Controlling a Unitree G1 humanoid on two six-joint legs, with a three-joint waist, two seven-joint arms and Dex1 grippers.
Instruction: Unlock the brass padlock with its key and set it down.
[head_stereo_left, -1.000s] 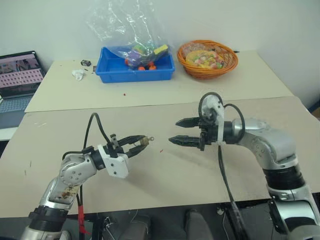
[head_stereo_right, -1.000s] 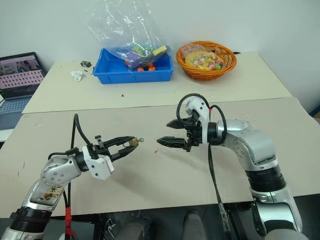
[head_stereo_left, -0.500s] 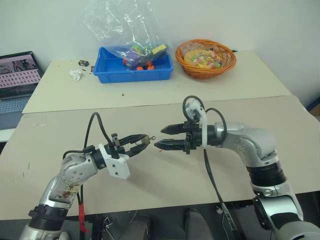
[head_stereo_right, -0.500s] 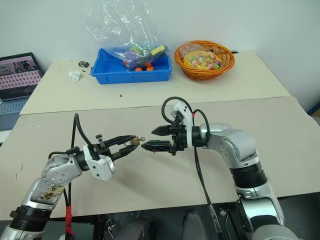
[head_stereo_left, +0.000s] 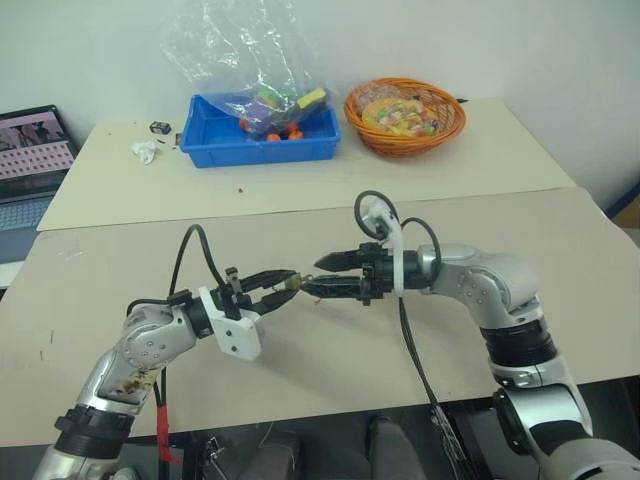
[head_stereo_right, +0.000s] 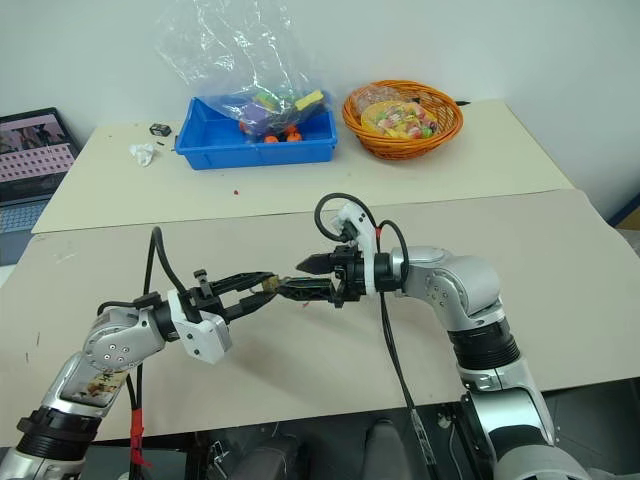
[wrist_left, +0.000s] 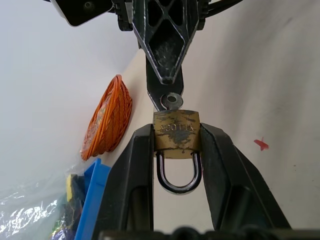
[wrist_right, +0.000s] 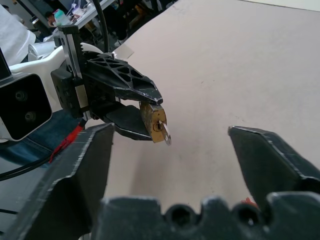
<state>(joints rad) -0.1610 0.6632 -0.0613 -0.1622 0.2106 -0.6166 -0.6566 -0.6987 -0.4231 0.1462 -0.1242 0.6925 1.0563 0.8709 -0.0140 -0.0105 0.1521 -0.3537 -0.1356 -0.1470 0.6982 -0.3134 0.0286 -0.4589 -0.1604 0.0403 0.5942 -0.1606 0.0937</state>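
My left gripper (head_stereo_right: 268, 284) is shut on the brass padlock (wrist_left: 176, 132) and holds it level above the table. The silvery shackle (wrist_left: 179, 182) points back toward the wrist. The key (wrist_left: 171, 100) sits in the keyhole, its round head sticking out of the padlock's far end. My right gripper (head_stereo_left: 311, 278) faces the left one, tip to tip. It is open, with one finger (wrist_right: 85, 165) on each side of the key (wrist_right: 165, 134) and not touching it. One right finger (wrist_left: 165, 50) hangs just past the key head.
A blue bin (head_stereo_left: 260, 148) with a clear plastic bag of toys, an orange basket (head_stereo_left: 404, 115) and a white crumpled scrap (head_stereo_left: 143, 150) sit on the far table. A laptop (head_stereo_left: 30, 160) stands at the far left. A red speck (wrist_left: 260, 144) lies on the tabletop below the grippers.
My right gripper has moved left toward the padlock, and its fingers now flank the key head and stand a little closer together. My left gripper has held still with the padlock.
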